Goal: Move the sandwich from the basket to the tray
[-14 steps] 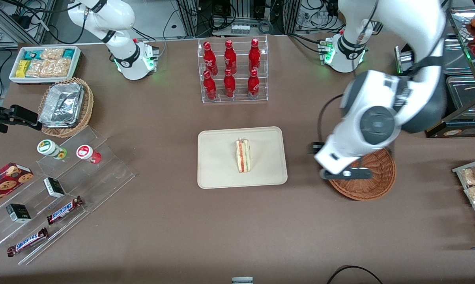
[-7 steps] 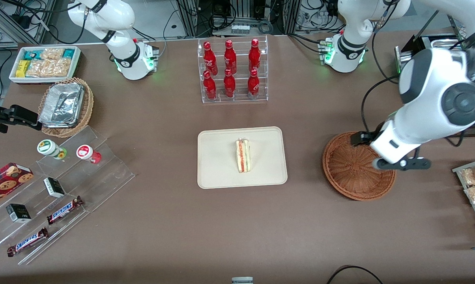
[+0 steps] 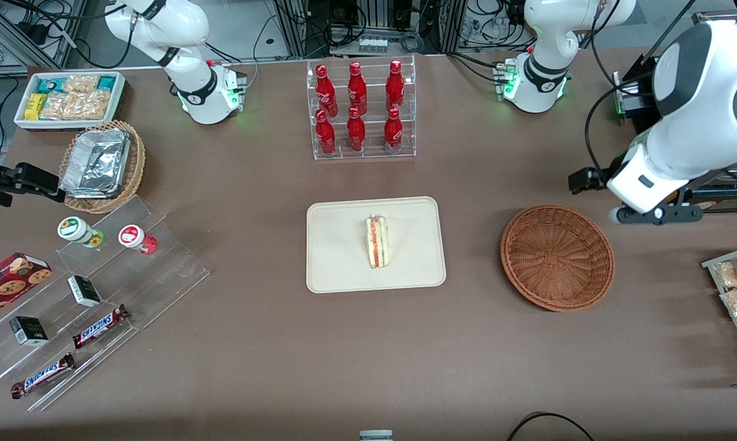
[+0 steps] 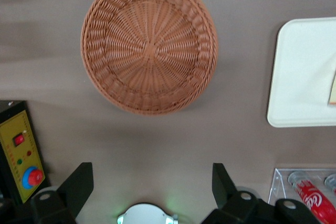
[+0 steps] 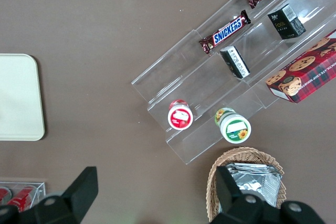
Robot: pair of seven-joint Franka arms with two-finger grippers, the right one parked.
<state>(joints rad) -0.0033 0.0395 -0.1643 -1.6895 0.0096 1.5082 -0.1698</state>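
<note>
The sandwich [image 3: 377,242], a pale wedge with red and green filling, lies in the middle of the cream tray [image 3: 338,269]. The brown wicker basket [image 3: 557,257] sits beside the tray toward the working arm's end, with nothing in it. My left gripper [image 3: 656,214] hangs high above the table, a little farther from the front camera than the basket and nearer the table's end. In the left wrist view its gripper [image 4: 150,187] is open with nothing between the fingers, and the basket [image 4: 149,45], the tray [image 4: 302,72] and an edge of the sandwich [image 4: 333,90] show.
A clear rack of red cola bottles [image 3: 361,110] stands farther from the camera than the tray. Metal trays [image 3: 714,128] and packaged snacks [image 3: 736,288] line the working arm's end. A control box [image 4: 21,150] sits near the arm's base [image 4: 147,214]. A foil-filled basket [image 3: 102,165] lies toward the parked arm's end.
My left arm has swung off the basket, rising and moving away from the front camera toward the table's end. The basket is now fully uncovered. The sandwich has not moved.
</note>
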